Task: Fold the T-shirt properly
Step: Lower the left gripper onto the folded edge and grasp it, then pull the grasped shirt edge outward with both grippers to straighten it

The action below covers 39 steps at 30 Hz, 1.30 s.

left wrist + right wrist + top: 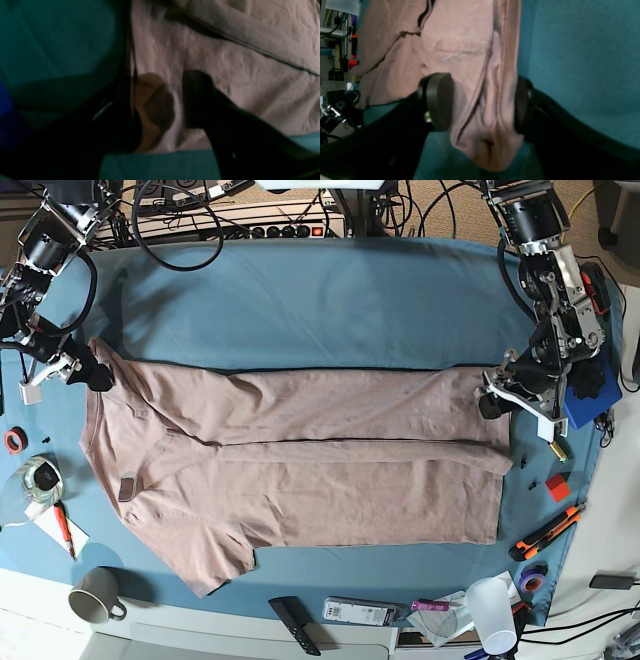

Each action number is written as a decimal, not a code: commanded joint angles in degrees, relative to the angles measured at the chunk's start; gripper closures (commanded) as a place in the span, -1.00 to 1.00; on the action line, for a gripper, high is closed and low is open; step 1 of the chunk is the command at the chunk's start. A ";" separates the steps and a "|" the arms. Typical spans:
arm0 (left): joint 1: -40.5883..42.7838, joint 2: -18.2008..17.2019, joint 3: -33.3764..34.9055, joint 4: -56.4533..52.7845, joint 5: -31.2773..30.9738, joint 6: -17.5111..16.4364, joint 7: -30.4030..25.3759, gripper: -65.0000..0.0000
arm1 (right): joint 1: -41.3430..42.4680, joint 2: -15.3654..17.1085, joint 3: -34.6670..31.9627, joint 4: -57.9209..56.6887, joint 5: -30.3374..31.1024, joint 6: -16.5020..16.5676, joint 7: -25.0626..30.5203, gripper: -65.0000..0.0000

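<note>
The dusty mauve T-shirt point(300, 470) lies spread on the teal table cloth point(320, 310), its far long side folded over toward the middle. My left gripper point(492, 402) is at the shirt's far hem corner. In the left wrist view it point(160, 100) is open, with its dark fingers point(197, 100) astride the cloth near the shirt's edge point(225, 75). My right gripper point(98, 376) is at the far shoulder corner. There its jaws point(482, 105) stand wide apart on either side of a bunched fold of the shirt point(470, 50), so it is open.
A grey mug point(95, 595), a white cup point(492, 610), a black remote point(295, 625) and a flat pack point(360, 611) line the near edge. Orange cutters point(545, 530) and a blue box point(585, 395) are beside the left arm. Cables point(260, 220) run along the back.
</note>
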 commanded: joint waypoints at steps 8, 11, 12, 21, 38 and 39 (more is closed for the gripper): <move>-0.26 -0.15 0.17 0.15 -0.63 -0.04 4.59 0.94 | 0.20 1.09 0.07 0.33 -2.43 -0.36 -1.24 0.89; -0.28 -0.15 0.17 0.20 -0.63 -0.04 4.79 1.00 | 0.20 1.11 0.07 0.35 -2.45 -0.36 0.72 1.00; -0.31 -0.17 0.17 0.24 -0.63 -0.07 5.11 1.00 | 0.20 1.14 0.07 0.35 -2.45 -0.36 2.03 1.00; -0.26 -1.25 0.17 3.23 -0.20 -0.04 9.18 1.00 | 1.77 4.24 0.07 0.35 -2.64 -0.36 6.19 1.00; 7.52 -4.74 0.11 9.64 -0.98 -0.07 13.05 1.00 | -0.28 8.41 0.09 0.39 -2.43 -0.36 1.62 1.00; 8.37 -4.72 0.11 10.60 -0.90 -0.04 13.05 1.00 | -0.76 8.41 0.09 0.39 -2.40 -0.36 1.62 1.00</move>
